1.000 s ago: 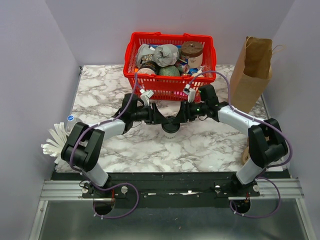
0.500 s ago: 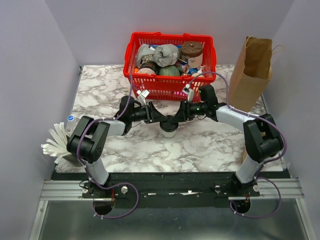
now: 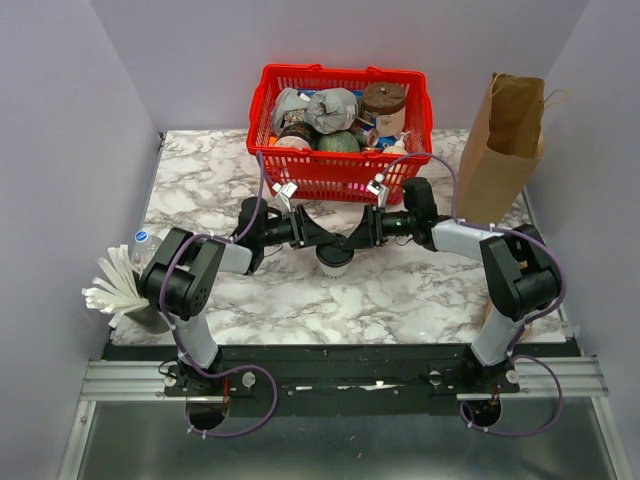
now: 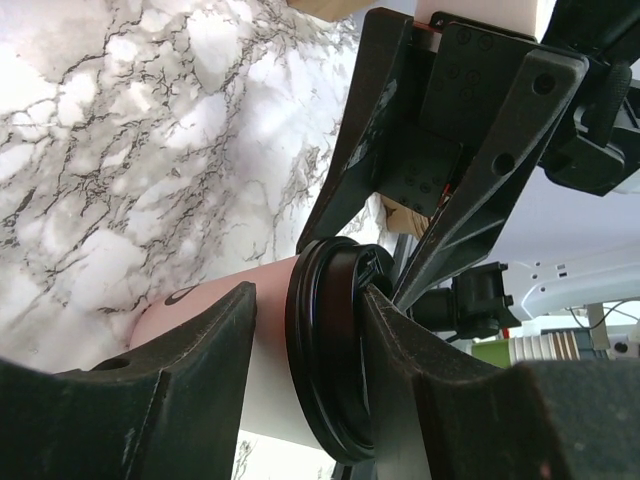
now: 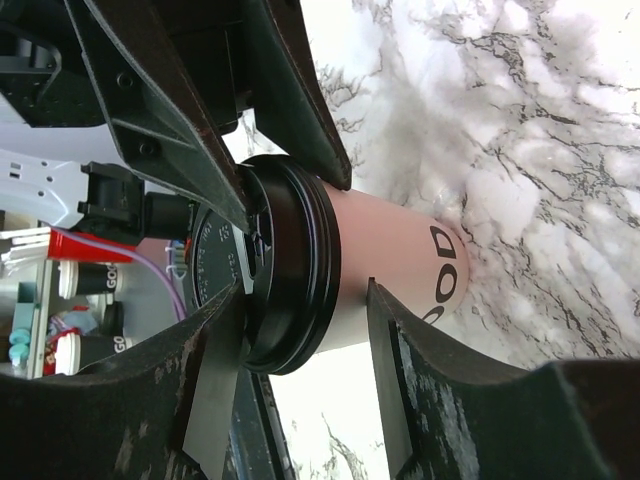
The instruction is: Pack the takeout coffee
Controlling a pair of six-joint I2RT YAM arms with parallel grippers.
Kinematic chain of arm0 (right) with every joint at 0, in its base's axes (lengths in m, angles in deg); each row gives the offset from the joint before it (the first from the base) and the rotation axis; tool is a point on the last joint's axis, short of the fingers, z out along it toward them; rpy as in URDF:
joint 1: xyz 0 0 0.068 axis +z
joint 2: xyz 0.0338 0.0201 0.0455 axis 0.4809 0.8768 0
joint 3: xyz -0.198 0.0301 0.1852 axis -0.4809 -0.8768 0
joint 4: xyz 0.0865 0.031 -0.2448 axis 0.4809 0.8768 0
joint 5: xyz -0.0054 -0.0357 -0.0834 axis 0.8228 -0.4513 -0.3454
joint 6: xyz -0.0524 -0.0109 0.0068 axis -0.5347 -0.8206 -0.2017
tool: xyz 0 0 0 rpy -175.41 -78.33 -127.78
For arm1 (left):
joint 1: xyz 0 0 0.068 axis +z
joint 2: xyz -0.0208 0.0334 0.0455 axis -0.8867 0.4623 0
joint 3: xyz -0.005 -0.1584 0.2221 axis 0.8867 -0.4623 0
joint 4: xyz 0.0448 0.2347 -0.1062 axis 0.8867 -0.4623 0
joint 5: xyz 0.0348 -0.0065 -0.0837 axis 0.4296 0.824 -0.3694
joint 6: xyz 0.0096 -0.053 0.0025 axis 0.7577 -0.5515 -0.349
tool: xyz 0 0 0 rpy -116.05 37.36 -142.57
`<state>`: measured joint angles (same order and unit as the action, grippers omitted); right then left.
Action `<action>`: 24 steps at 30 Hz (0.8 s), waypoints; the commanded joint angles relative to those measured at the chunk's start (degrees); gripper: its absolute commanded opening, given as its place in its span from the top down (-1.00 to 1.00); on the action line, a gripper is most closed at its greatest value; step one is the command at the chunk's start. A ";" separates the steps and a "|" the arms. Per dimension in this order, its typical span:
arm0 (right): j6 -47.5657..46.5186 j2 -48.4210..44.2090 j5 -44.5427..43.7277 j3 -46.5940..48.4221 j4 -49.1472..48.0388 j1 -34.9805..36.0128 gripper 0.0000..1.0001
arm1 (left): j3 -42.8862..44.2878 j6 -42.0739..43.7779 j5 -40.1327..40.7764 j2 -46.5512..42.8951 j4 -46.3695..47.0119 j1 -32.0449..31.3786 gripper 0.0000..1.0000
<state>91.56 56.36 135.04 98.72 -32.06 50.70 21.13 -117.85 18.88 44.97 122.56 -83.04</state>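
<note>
The takeout coffee [image 3: 335, 262], a pale paper cup with a black lid [image 4: 330, 345], sits mid-table between both arms. My left gripper [image 3: 322, 238] reaches in from the left. In the left wrist view [image 4: 308, 300] it is part open around the cup, one finger on the wall and the other against the lid. My right gripper [image 3: 352, 238] comes in from the right. In the right wrist view [image 5: 302, 292] its jaws straddle the lidded end of the cup [image 5: 390, 250]. One fingertip [image 5: 375, 300] lies at the wall. I cannot see whether they press.
A red basket [image 3: 340, 185] full of groceries, among them a brown-lidded tub [image 3: 384, 98], stands just behind the grippers. A brown paper bag [image 3: 510, 140] stands upright at the back right. A water bottle [image 3: 143, 240] and a white bundle [image 3: 110, 285] lie at the left edge.
Both grippers and the cup have hardly moved. The left elbow has folded further in.
</note>
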 commanded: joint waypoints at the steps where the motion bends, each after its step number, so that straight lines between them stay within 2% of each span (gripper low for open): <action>1: 1.01 0.94 2.05 -3.66 -2.24 0.63 -0.18 | -3.70 0.05 1.07 2.18 1.16 -0.34 -0.08; 5: 3.64 2.34 2.75 -5.24 -5.93 0.63 -0.17 | -4.41 -0.39 0.89 2.79 3.54 -0.34 -0.09; 13: 1.72 1.91 2.05 -4.28 -3.48 0.63 -0.17 | -2.76 -0.47 -1.90 4.47 8.19 -0.34 -0.16; 16: -0.13 1.30 2.23 -3.40 -1.28 0.63 -0.18 | -0.73 -1.79 -3.23 2.27 10.83 -0.34 -0.24; 22: -2.32 -0.02 2.31 -2.43 1.62 0.63 -0.22 | 1.04 -1.88 -4.64 -4.92 7.08 -0.16 -0.38; 23: -2.76 -0.29 2.31 -2.43 1.88 0.63 -0.23 | 0.95 -1.18 -5.60 -5.72 5.41 -0.25 -0.97; 24: -2.85 -0.38 2.40 -2.34 2.23 0.63 -0.23 | 0.60 1.61 -5.78 -6.60 3.48 -0.25 -0.97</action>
<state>92.85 56.34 137.71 96.45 -35.29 50.87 20.94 -120.01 16.32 44.18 129.36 -83.19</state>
